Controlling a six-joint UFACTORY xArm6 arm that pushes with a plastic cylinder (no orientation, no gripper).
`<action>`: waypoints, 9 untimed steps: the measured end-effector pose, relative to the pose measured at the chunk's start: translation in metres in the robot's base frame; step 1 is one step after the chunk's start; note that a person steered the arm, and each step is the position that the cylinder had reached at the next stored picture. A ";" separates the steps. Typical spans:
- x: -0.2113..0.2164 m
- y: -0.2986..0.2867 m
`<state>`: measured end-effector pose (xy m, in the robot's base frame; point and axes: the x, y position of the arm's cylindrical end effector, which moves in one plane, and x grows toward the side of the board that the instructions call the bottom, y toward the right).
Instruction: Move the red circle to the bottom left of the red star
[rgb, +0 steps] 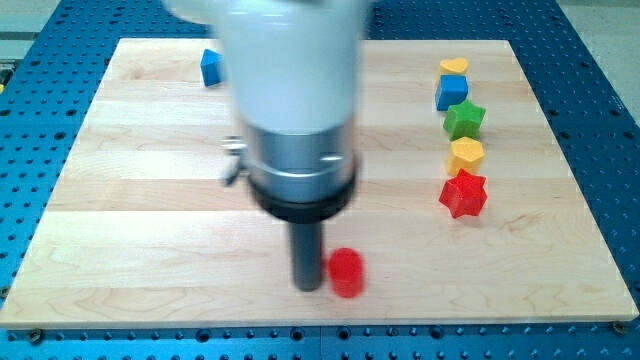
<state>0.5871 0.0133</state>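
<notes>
The red circle (346, 272) lies near the view's bottom, a little right of centre. My tip (307, 286) stands just to its left, touching or almost touching it. The red star (463, 193) lies on the board's right side, up and to the right of the red circle, well apart from it. The arm's white and grey body fills the view's upper middle and is blurred.
Above the red star runs a column of blocks: a yellow block (465, 154), a green star (464, 119), a blue block (451, 92) and a yellow heart (454, 66). A blue block (209, 66) lies at the top left. The wooden board (120, 200) sits on a blue perforated table.
</notes>
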 end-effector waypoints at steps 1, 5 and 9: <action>0.023 -0.032; 0.019 0.056; 0.018 0.137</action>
<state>0.6047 0.1504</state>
